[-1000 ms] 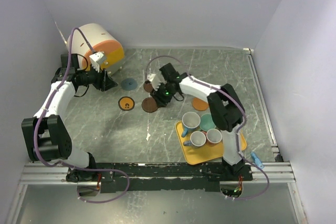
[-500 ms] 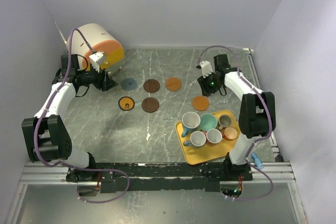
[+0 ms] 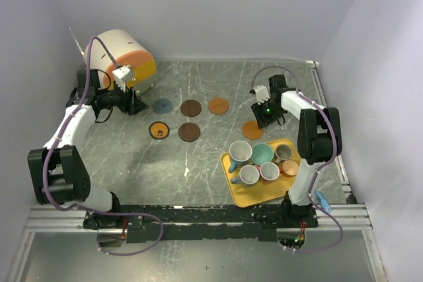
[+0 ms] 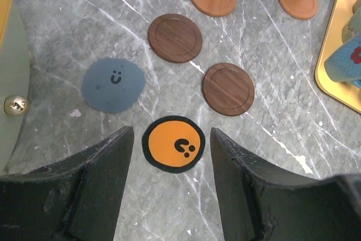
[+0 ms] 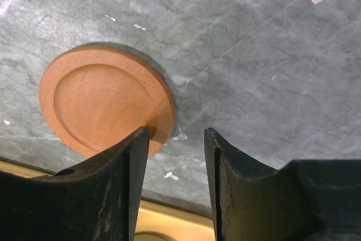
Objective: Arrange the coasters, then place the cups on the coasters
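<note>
Top view: right gripper [image 3: 263, 118] hovering at 1 o'clock edge of orange round wooden coaster [image 3: 252, 129], 12 o'clock of yellow rectangular tray [image 3: 254, 195] carrying small handled cups [image 3: 262, 154] (none on coasters yet).
Left wrist: left gripper [image 4: 172, 135] gaping wide, empty, black-rimmed yellow-orange coaster [image 4: 172, 143] showing between tips.
Right wrist: jaws half-parted, holding nothing, one finger [image 5: 113, 196] overlapping orange rim.
Probably best: pressing flat, sliding toward other coasters [image 3: 191, 107] at 10 o'clock.

A yellow tray [image 3: 263, 193] lies on the grey marbled table [image 3: 198, 163]. Far to the tray's left and behind it, a big white-and-orange cylinder [image 3: 122, 54] lies on its side. Just right of the tray's near corner, a small blue object [image 3: 322, 199] sits by the metal rail [image 3: 198, 214].
</note>
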Motion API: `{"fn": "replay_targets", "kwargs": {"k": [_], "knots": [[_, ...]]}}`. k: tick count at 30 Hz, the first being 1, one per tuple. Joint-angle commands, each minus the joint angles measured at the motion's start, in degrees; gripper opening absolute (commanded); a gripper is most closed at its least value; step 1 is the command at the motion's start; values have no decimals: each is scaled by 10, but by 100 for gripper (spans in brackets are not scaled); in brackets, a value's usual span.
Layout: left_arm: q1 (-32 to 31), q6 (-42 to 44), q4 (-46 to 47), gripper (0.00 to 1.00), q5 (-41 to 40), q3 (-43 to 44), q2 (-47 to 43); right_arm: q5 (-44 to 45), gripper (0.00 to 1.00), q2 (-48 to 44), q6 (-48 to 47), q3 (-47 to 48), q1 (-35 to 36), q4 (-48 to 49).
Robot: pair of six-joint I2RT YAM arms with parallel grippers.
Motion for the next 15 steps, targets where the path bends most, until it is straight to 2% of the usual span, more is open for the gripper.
{"fn": "replay_targets", "kwargs": {"k": [1, 11, 15], "knots": [[5, 7, 18, 68, 16, -6, -19, -14, 44, 11, 19, 5, 1, -1], [5, 10, 20, 68, 16, -8, -20, -60, 38, 16, 45, -12, 16, -3], [5, 13, 17, 68, 24, -7, -17, -74, 33, 20, 74, -22, 36, 18]]}}
